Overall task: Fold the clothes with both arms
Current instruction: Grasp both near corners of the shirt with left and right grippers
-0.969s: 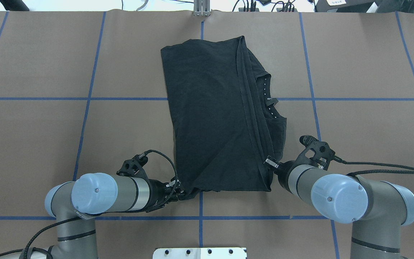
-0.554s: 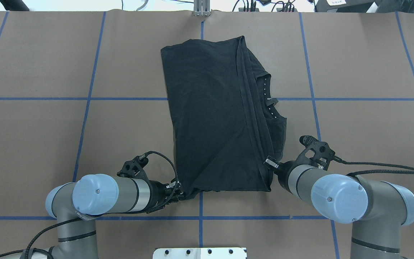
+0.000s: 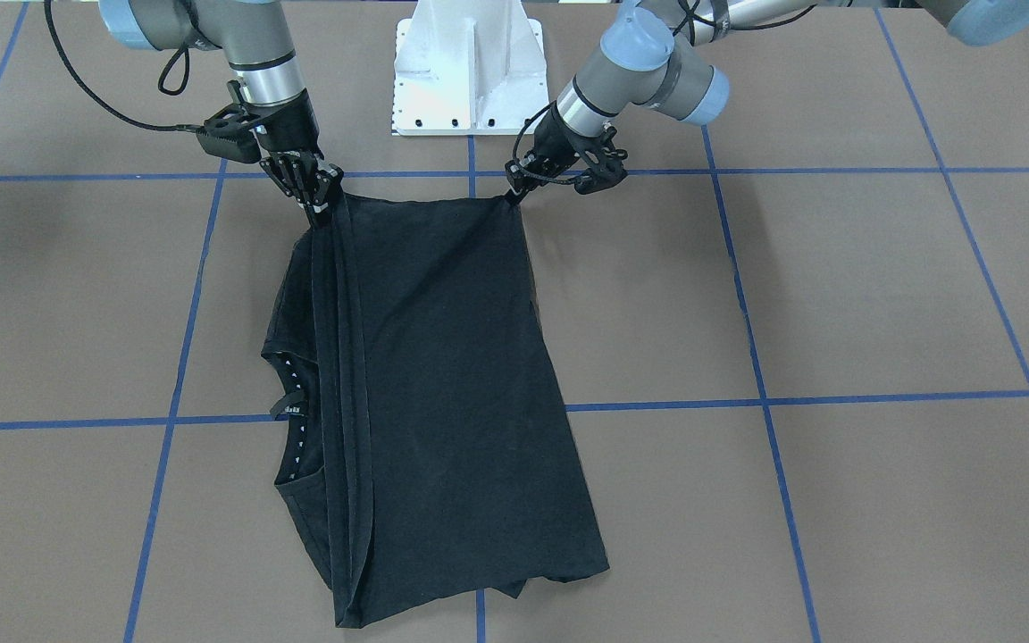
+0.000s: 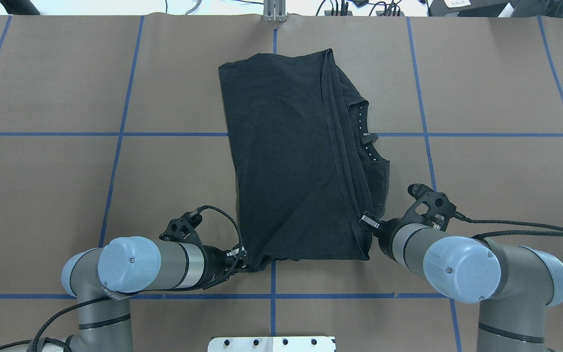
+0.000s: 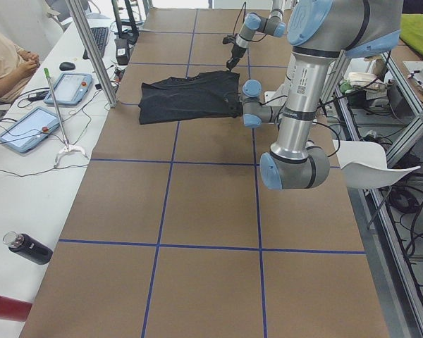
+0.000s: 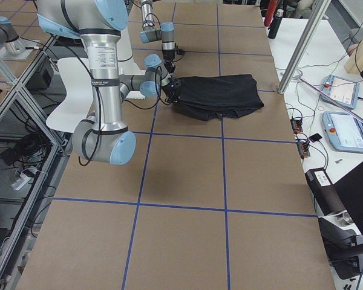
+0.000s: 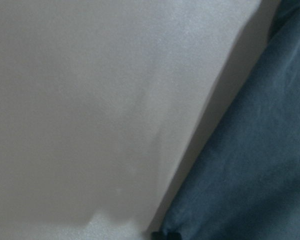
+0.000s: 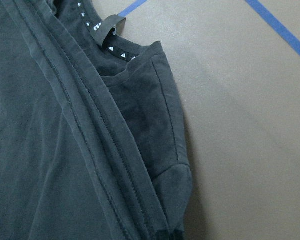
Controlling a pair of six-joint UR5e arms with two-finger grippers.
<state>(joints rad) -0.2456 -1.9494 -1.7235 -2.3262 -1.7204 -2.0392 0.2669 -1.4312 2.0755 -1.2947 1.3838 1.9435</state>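
The shirt [image 4: 296,156] lies mid-frame overhead, its long axis running away from the robot, with the left gripper [image 4: 242,262] and right gripper [image 4: 367,221] each clamping a near corner, the left one closer.

arms: silver-grey tubes, lt-blue joint caps
left arm [image 4: 130,266] / right arm [image 4: 462,269]: black braided cables behind black tool mounts

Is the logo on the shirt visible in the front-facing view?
No, the shirt shows only plain black fabric there, folded over, with a row of small white marks along the inside of the collar.
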